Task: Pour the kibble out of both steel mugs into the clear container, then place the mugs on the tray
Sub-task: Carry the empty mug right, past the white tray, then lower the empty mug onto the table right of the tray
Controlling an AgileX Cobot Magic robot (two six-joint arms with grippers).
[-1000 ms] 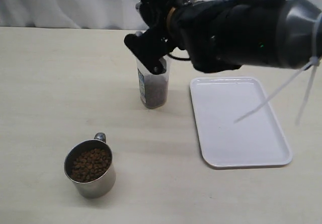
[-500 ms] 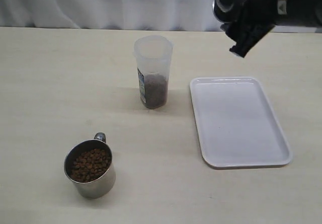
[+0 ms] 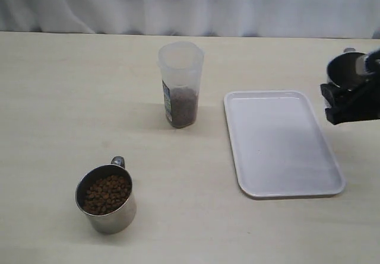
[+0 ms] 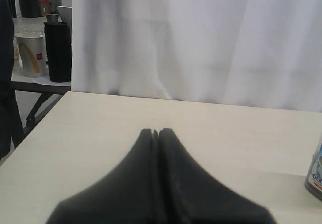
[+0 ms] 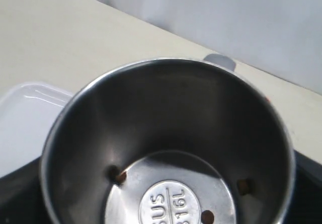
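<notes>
We see soft, even light over the pale beige tabletop [image 3: 71, 86]; the tall frosted plastic tumbler [image 3: 180, 83] casts only a faint shadow beside itself. Up close, the black left gripper [image 4: 158, 132] blurs, and the shiny steel mug [image 5: 166, 143] shows dull sheen

steel mug [image 5: 168, 148] floor, stamped "SUS" over "316L"

The steel mug [image 5: 166, 133] between the fingers of the right gripper [image 3: 351, 101] is polished metal, glossy inside, with a stamped base. Just beside those fingers the tray [image 3: 279, 151] is smooth white plastic. Farther off, the clear container [image 3: 180, 68] is frosted plastic and the table [image 3: 71, 86] is matt.
</notes>
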